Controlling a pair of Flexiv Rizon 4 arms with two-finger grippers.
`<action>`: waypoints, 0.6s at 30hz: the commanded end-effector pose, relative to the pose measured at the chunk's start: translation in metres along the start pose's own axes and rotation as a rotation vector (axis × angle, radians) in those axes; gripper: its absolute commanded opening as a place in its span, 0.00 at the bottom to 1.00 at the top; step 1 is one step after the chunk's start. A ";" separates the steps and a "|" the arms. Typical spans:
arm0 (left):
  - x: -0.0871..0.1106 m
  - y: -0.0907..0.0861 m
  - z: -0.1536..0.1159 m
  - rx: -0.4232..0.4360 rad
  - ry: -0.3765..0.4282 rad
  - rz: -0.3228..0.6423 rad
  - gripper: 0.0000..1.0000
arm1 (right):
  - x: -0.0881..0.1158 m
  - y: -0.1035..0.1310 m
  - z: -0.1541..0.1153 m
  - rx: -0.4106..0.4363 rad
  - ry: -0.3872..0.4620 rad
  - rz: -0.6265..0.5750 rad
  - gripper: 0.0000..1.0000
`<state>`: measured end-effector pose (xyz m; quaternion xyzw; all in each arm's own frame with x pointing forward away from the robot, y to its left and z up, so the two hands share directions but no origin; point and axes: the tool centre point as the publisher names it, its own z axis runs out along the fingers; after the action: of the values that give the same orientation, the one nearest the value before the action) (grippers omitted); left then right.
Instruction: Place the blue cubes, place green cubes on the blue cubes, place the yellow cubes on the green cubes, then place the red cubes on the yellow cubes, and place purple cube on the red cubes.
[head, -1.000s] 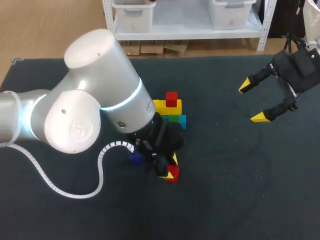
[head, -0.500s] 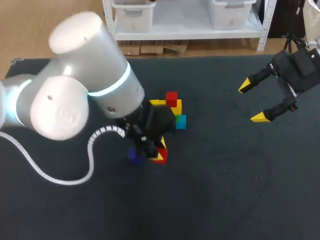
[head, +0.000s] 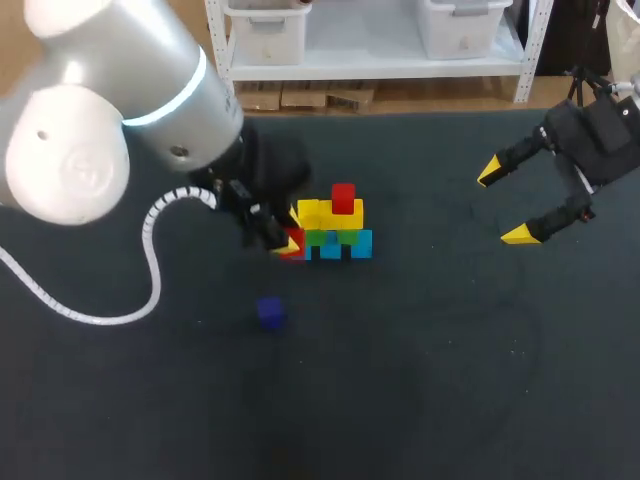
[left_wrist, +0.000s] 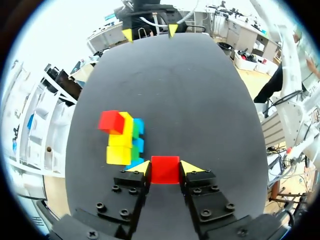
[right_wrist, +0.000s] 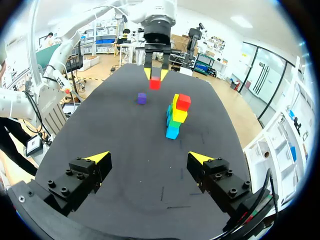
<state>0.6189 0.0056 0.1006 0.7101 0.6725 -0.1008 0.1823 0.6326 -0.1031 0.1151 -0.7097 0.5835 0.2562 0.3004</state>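
A bright red cube (left_wrist: 165, 170) was pinched between the left jaws, their yellow tips pressing it from both sides. In the head view this held red cube (head: 293, 243) hung just beside the left end of the stepped stack of coloured cubes (head: 335, 228) near the middle of the dark bench (head: 450, 380); whether it touched the stack could not be told. The stack had light blue cubes (head: 360, 245) at the base, green cubes (head: 320, 237) on them, yellow cubes (head: 312, 213) above, and one second red cube (head: 343, 198) on the yellow layer. A small purple cube (head: 270, 312) lay alone on the bench, well apart from the stack on its near side. The right jaws were spread wide with nothing between them, held over the bench's far right part, well away from every cube.
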 end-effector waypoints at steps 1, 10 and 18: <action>-0.002 0.014 -0.003 -0.003 -0.008 -0.009 0.00 | 0.000 0.000 0.000 0.000 -0.002 -0.001 1.00; -0.012 0.041 -0.006 -0.012 -0.027 -0.008 0.00 | 0.000 0.000 0.000 0.000 -0.002 -0.001 1.00; -0.018 0.056 0.001 -0.004 -0.008 -0.005 0.00 | 0.000 0.000 0.000 0.000 -0.002 -0.001 1.00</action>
<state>0.6638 -0.0056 0.1144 0.7053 0.6734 -0.1031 0.1964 0.6326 -0.1030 0.1152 -0.7097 0.5835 0.2562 0.3004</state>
